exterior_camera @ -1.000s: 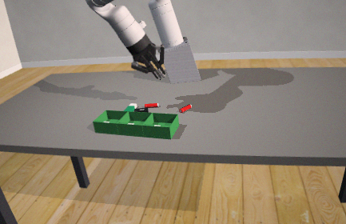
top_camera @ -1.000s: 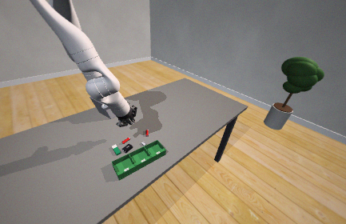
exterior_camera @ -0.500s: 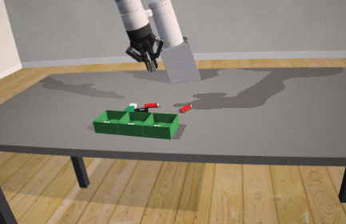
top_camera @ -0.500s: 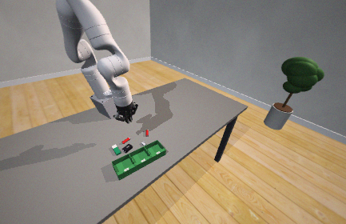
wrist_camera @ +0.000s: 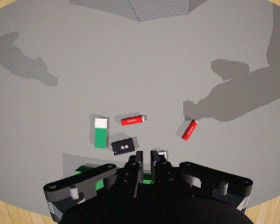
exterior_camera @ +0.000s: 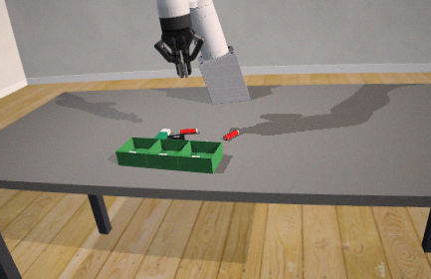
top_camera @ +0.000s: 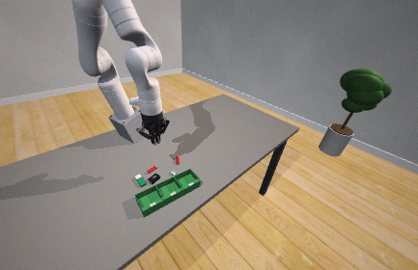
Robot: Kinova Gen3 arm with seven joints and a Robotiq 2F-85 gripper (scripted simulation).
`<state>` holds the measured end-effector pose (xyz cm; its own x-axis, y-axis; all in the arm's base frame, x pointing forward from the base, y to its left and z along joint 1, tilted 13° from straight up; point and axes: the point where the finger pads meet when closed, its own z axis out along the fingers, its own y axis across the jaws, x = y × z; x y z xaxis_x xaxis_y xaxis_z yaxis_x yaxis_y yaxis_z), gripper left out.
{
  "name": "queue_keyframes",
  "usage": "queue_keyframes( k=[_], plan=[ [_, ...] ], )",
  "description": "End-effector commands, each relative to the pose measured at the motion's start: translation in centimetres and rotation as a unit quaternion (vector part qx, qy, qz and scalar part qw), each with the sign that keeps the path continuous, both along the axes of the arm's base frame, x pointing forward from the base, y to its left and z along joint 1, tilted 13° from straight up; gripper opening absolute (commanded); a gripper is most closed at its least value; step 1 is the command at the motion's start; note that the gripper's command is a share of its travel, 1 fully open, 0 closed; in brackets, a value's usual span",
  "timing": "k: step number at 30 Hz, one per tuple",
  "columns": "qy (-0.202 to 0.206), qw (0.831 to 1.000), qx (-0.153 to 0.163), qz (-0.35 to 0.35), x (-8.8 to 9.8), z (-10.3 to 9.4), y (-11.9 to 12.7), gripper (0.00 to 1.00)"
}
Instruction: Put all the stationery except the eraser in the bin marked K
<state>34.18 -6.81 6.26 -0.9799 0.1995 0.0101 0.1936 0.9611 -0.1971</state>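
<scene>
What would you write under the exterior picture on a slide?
End effector shut and empty above the table; green bins and small items wait below.

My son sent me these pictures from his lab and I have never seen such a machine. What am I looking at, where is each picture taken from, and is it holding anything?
It is one jointed white robot arm ending in a black pincer. One picture looks down from high up at a corner of the room, one looks across the table from the side, and the third comes from a camera on the arm's wrist, looking down past the fingers. On the grey table stands a green tray of three bins. Behind it lie a green and white block, a small black item, a red pen-like piece and a second red piece set apart. A tiny white thing lies by the tray; I cannot tell what it is. The pincer hangs above the table, shut and holding nothing. All three bins look empty.
</scene>
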Motion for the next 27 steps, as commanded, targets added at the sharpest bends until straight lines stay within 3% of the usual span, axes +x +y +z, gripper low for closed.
queue_keyframes(
  k=[1,3,18,22,24,27],
  plan=[
    [-0.012,1.000,-0.007,0.015,0.6,1.0,1.3,0.09],
    [-0.031,0.999,-0.021,0.004,1.1,1.9,1.4,0.09],
    [-0.031,0.999,-0.021,0.004,1.1,1.9,1.4,0.09],
    [-0.010,0.995,-0.019,0.101,2.0,0.4,-1.4,0.09],
    [-0.010,0.995,-0.019,0.101,2.0,0.4,-1.4,0.09],
    [0.006,0.985,-0.018,0.174,2.8,-0.7,-3.5,0.09]
  ],
)
